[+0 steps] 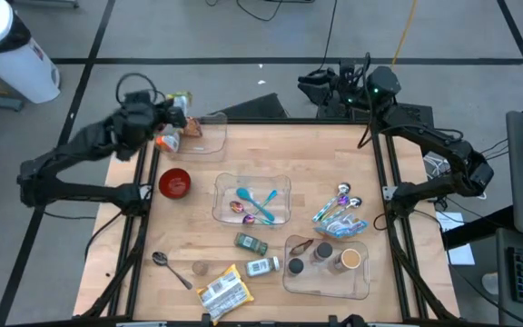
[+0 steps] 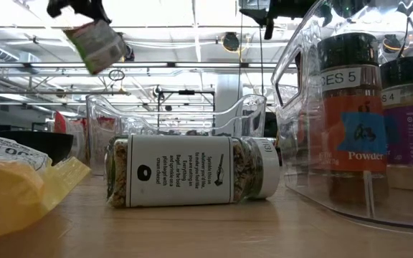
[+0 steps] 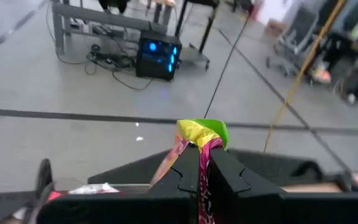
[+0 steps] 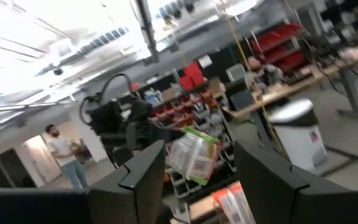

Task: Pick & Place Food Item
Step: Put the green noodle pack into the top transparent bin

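My left gripper [image 1: 176, 111] is shut on a small green, yellow and pink snack packet [image 1: 182, 103], held high over the table's far left corner. The packet also shows in the low view [image 2: 97, 44], the left wrist view [image 3: 201, 134] and the right wrist view [image 4: 193, 155]. Under it a clear tray [image 1: 209, 136] stands at the far left, with an orange packet [image 1: 168, 141] by its left side. My right gripper [image 4: 207, 180] is open and empty, behind the table's far edge [image 1: 320, 86]. My left gripper pinches the packet between its two shut fingers [image 3: 225, 171]. The packet's crumpled end [image 3: 199, 138] sticks out past the fingertips. In the low view the packet hangs tilted below the gripper [image 2: 77, 7], lifted clear of the table and tray.
A red bowl [image 1: 174, 183] stands left of a clear tray of spoons [image 1: 281, 182]. A clear bin of spice jars [image 1: 361, 277] is at the near right. Loose spice jars [image 1: 251, 242] [image 2: 192, 170], a yellow packet [image 1: 222, 291] and a spoon [image 1: 166, 265] lie near the front.
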You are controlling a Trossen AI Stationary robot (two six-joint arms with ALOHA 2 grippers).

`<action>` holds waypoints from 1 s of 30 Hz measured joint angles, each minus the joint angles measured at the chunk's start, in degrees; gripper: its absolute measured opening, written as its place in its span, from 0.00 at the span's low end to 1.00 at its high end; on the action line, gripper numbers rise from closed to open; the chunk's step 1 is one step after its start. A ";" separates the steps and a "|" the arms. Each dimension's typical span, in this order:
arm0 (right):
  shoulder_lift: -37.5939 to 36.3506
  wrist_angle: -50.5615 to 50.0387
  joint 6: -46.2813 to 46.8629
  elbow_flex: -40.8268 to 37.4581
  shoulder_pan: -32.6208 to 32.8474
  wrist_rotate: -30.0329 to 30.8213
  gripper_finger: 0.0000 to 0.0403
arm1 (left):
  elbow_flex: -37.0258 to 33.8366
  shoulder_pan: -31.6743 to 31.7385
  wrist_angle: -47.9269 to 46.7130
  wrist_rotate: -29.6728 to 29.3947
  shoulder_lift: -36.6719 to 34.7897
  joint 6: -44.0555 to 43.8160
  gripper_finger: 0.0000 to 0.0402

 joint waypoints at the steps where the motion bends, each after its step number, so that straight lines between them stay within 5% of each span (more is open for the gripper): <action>1: 0.02 -1.15 -0.19 0.00 0.00 0.01 0.45 | -2.08 -0.70 2.32 -1.79 -0.15 -1.18 0.02; 14: 0.04 -5.73 -3.21 0.00 0.11 -4.53 0.44 | -19.63 -5.04 13.56 -22.90 3.99 -23.57 0.02; 30: 0.04 -7.85 -4.70 0.00 0.00 -4.12 0.42 | -27.74 -3.20 13.42 -28.27 11.82 -41.61 0.03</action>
